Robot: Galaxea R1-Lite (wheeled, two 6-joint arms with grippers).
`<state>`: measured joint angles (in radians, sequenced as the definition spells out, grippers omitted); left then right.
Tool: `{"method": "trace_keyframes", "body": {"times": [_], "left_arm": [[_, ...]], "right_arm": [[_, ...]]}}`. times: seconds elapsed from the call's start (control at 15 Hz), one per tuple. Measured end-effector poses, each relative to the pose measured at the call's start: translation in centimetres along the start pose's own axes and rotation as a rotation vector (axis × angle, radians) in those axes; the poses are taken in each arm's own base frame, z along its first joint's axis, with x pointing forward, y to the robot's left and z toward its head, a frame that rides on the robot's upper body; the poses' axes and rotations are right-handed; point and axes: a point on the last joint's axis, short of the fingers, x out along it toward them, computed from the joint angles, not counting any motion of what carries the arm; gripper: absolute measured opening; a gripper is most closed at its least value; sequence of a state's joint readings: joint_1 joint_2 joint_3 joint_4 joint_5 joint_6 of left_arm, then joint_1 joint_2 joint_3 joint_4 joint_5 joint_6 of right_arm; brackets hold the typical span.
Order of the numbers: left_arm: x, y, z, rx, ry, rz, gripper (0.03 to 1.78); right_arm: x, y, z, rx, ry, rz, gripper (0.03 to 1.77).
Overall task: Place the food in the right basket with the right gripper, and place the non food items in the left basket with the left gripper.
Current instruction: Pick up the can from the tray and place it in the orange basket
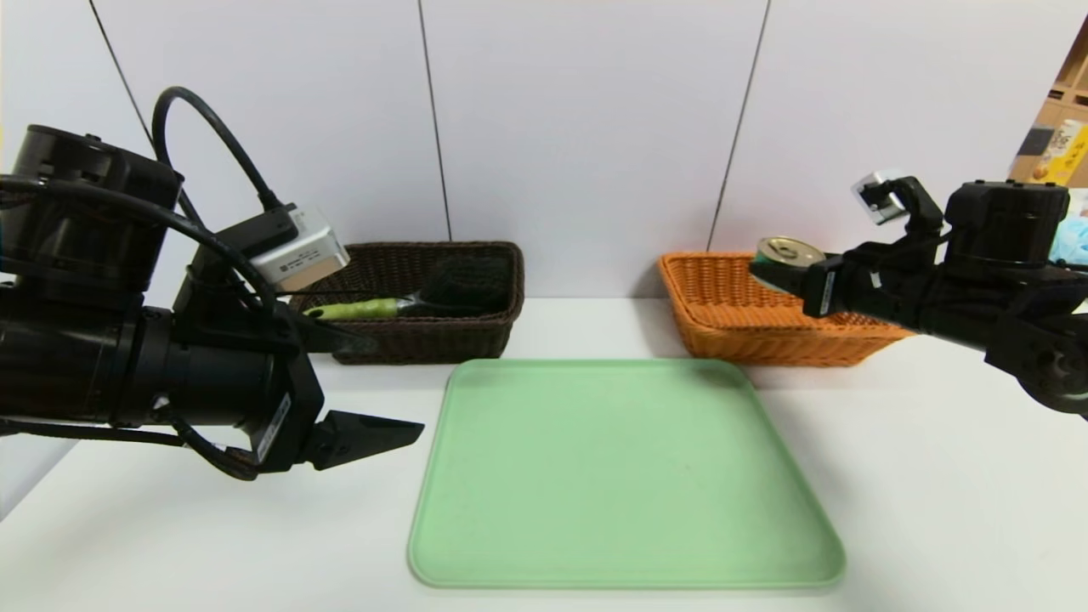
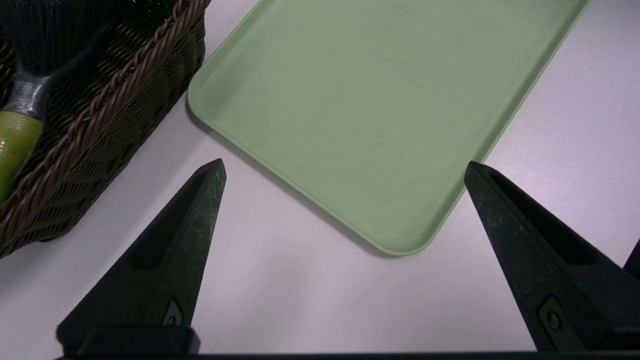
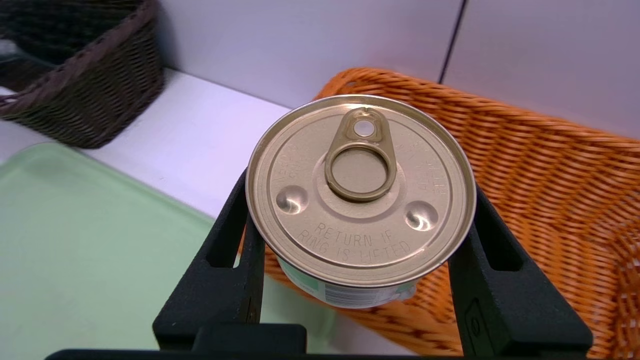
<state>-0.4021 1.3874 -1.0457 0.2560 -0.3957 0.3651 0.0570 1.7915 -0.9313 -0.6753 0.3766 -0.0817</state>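
My right gripper (image 1: 786, 276) is shut on the food, a small tin can (image 3: 360, 190) with a gold pull-tab lid, and holds it in the air above the near left rim of the orange right basket (image 1: 722, 297). The dark brown left basket (image 1: 425, 340) holds the hand brush (image 1: 408, 304) with its green handle and black bristles; the brush also shows in the left wrist view (image 2: 20, 135). My left gripper (image 2: 345, 167) hangs open and empty above the table, in front of the left basket and beside the tray's left edge. No marker shows.
A light green tray (image 1: 625, 476) lies bare in the middle of the white table, in front of both baskets. A white panelled wall stands close behind the baskets. Cardboard boxes (image 1: 1054, 144) sit at the far right.
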Motion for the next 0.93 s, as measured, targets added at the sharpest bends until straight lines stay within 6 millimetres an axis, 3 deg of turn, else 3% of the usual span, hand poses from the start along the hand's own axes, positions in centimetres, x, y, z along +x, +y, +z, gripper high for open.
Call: {"method": "trace_keyframes", "body": {"times": [0.47,0.93], "left_arm": [[0.0,0.1,0.1,0.002,-0.003,0.003,1.69],[0.1,0.1,0.1,0.001,0.0,0.001,1.69]], "right_arm": [[2.4,-4.8,-1.0,-0.004,0.062,-0.099,0.99],[4.3,-6.9,-2.1,0.036,0.132,-0.128,0.99]]}}
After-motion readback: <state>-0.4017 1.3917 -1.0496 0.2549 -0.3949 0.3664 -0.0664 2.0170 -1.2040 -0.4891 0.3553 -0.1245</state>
